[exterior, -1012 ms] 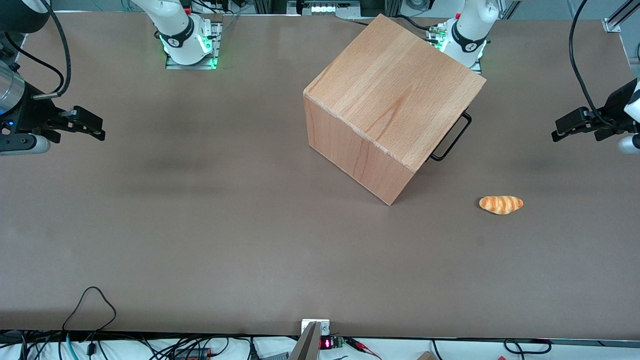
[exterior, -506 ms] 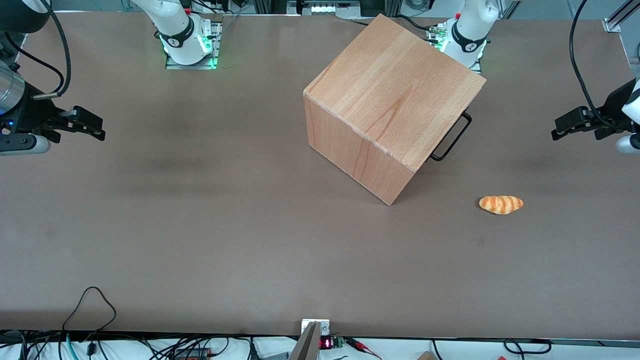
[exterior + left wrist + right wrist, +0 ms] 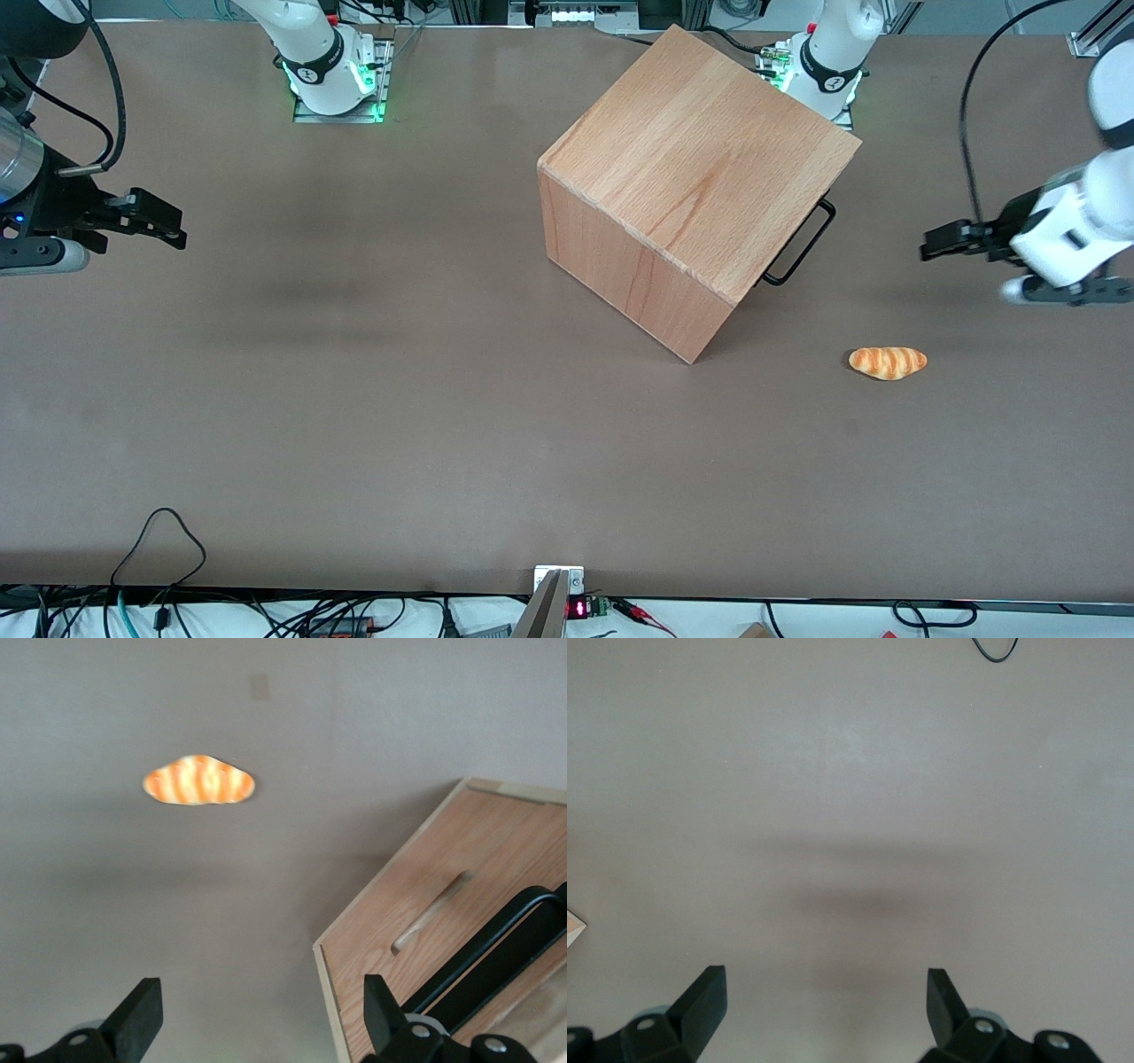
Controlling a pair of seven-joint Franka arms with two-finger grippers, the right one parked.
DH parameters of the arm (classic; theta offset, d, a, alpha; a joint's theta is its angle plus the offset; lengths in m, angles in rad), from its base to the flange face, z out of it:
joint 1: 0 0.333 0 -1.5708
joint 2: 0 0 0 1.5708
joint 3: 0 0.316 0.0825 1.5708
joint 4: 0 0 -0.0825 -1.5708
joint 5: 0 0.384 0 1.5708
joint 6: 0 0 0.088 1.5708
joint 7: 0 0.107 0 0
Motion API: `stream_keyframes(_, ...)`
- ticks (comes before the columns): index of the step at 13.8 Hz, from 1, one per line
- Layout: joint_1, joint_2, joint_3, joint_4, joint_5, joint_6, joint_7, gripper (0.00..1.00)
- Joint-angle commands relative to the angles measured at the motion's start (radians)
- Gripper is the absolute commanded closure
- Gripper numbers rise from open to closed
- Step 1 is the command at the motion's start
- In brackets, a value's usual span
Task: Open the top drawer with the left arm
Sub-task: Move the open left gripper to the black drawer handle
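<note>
The wooden cube cabinet (image 3: 700, 168) stands at the middle of the table, its front turned toward the working arm's end. The top drawer's thin black wire handle (image 3: 802, 244) sticks out past the casing's edge; the drawer front itself is hidden in the front view. In the left wrist view the handle (image 3: 496, 948) lies along the wooden front (image 3: 496, 842), beside a slot cut-out (image 3: 434, 912), and the drawer looks pushed in. My left gripper (image 3: 930, 244) hangs open above the bare table, well short of the handle, with nothing between its fingers (image 3: 259, 992).
A small striped bread roll (image 3: 888, 362) lies on the table nearer to the front camera than my gripper and also shows in the left wrist view (image 3: 198, 780). Cables (image 3: 159, 540) trail along the table's near edge.
My left arm has swung in from the table's end toward the cabinet, bringing the gripper closer to the handle. The cabinet and the bread roll have not moved.
</note>
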Motion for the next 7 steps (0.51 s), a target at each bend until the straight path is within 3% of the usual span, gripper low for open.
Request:
stream_keyframes(1,-0.013,-0.007,-0.049,-0.074,-0.012,0.058,0.048,0.00)
stream_keyframes(7,-0.019,-0.001,-0.111,-0.163,-0.078,0.147,0.200,0.00)
